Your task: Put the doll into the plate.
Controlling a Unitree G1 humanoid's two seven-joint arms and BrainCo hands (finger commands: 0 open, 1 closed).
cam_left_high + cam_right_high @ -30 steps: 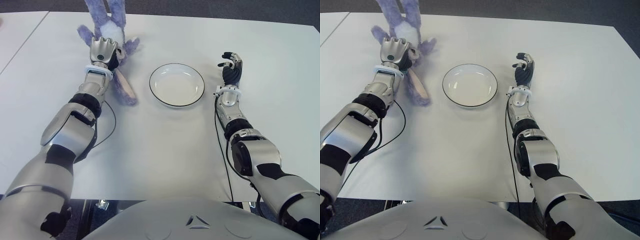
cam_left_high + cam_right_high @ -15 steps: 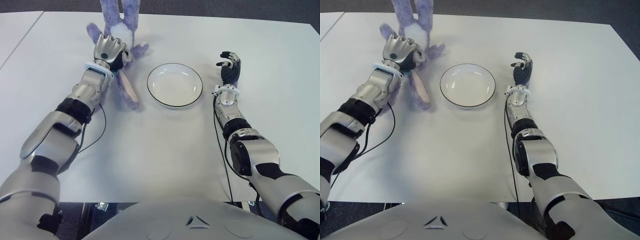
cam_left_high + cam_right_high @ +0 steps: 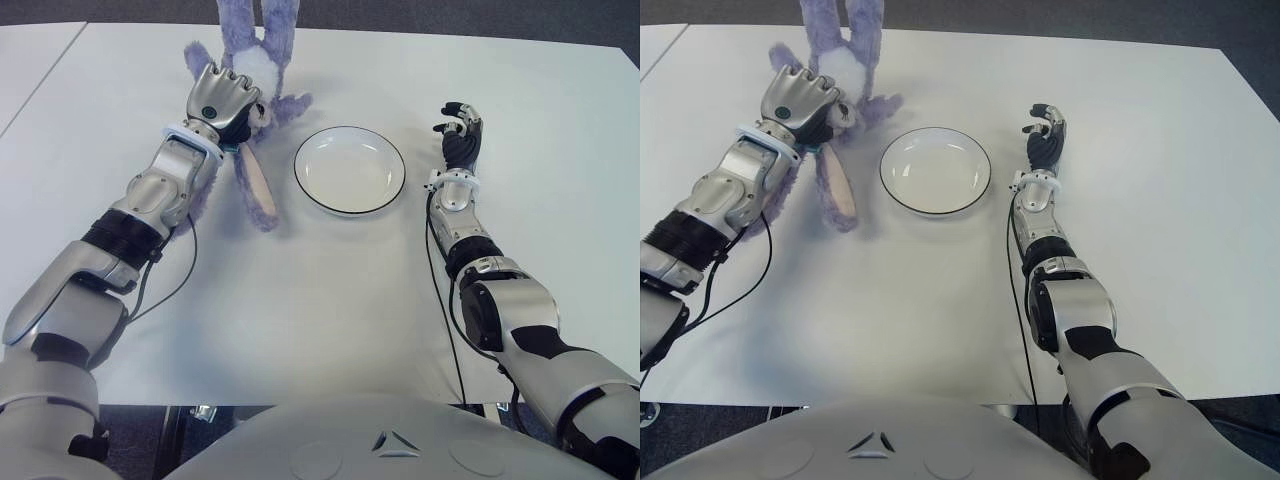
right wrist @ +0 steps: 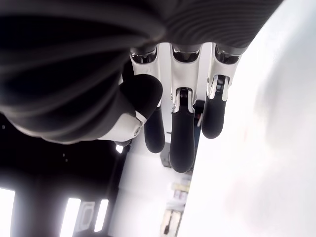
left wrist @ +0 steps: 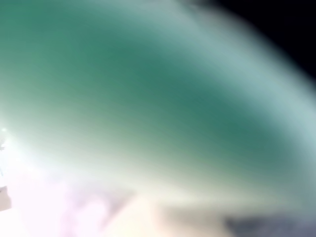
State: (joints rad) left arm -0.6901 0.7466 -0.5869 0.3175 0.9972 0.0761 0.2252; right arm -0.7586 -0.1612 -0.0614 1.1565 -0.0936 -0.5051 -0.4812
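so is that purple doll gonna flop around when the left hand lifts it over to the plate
Probably floppy: the doll looks like soft plush, and one long limb trails loosely below the left hand closed on its body. It likely weighs little for its size. A dangling limb could drape over the rim of the plate.

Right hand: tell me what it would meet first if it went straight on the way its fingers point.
Probably nothing: the right hand points away across bare table. The plate lies off to its left.
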